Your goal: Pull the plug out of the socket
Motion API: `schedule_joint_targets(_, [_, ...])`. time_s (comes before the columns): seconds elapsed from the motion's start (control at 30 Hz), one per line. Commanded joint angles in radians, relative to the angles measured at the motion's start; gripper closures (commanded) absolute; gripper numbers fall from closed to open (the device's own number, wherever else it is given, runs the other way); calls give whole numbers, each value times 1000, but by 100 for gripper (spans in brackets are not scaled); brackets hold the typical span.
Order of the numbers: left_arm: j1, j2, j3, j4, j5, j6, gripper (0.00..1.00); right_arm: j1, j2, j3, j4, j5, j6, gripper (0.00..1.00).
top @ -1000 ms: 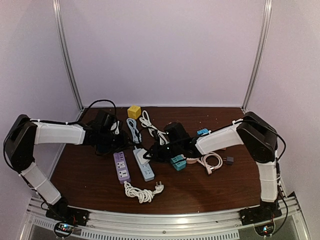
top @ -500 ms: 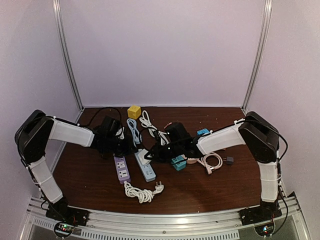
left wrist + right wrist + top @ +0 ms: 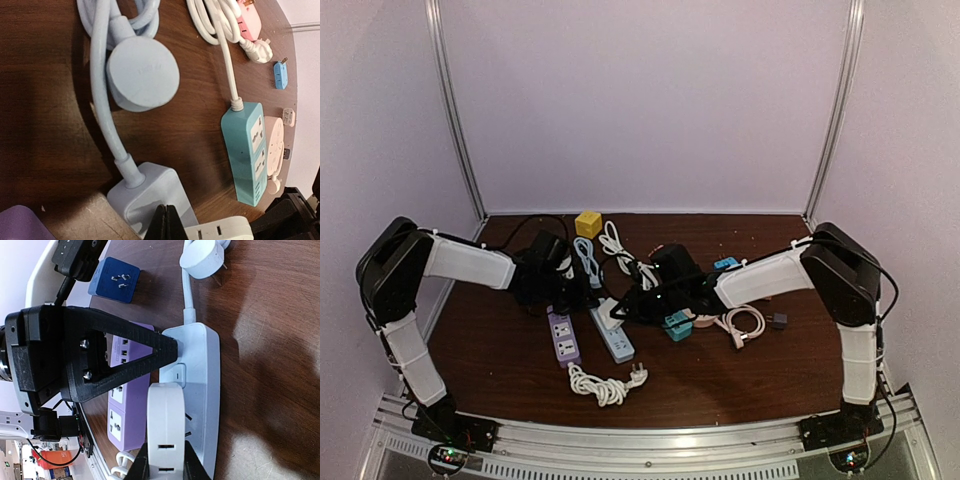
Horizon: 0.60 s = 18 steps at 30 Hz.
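A white plug [image 3: 166, 425] sits over the light-blue power strip [image 3: 202, 385]. My right gripper [image 3: 166, 462] is shut on the white plug from both sides. My left gripper [image 3: 166, 223] is shut, with its tips resting on the cord end of the same strip [image 3: 150, 192]; it also shows in the right wrist view [image 3: 172, 347]. From the top view, the strip [image 3: 616, 342] lies at mid-table with both grippers meeting over its far end, the left gripper [image 3: 585, 298] and the right gripper [image 3: 618, 313].
A purple strip [image 3: 562, 335] lies just left of the blue one and a teal strip [image 3: 676, 324] just right. A coiled white cable [image 3: 603, 384] is in front. A yellow cube [image 3: 587, 223], cords, a pink cable [image 3: 743, 324] and small adapters lie behind and to the right.
My left arm has swung right and its gripper has come down onto the far end of the light-blue strip. My right gripper has stayed on the white plug, shifting only slightly.
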Motion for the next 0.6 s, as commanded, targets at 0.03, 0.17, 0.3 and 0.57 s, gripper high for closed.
schedule_joint_targets(0.03, [-11, 22, 11, -110, -50, 27, 100, 4, -54, 7, -31, 15, 4, 100])
schedule_joint_targets(0.17, [-18, 18, 14, -133, -48, 41, 100, 3, -44, 29, -43, 15, 9, 100])
schedule_joint_targets(0.3, [-20, 12, 2, -150, -63, 43, 100, 2, -40, 34, -20, -2, 12, 100])
schedule_joint_targets(0.57, [-22, 19, -20, -165, -88, 39, 100, -7, -43, 44, 15, -43, 12, 100])
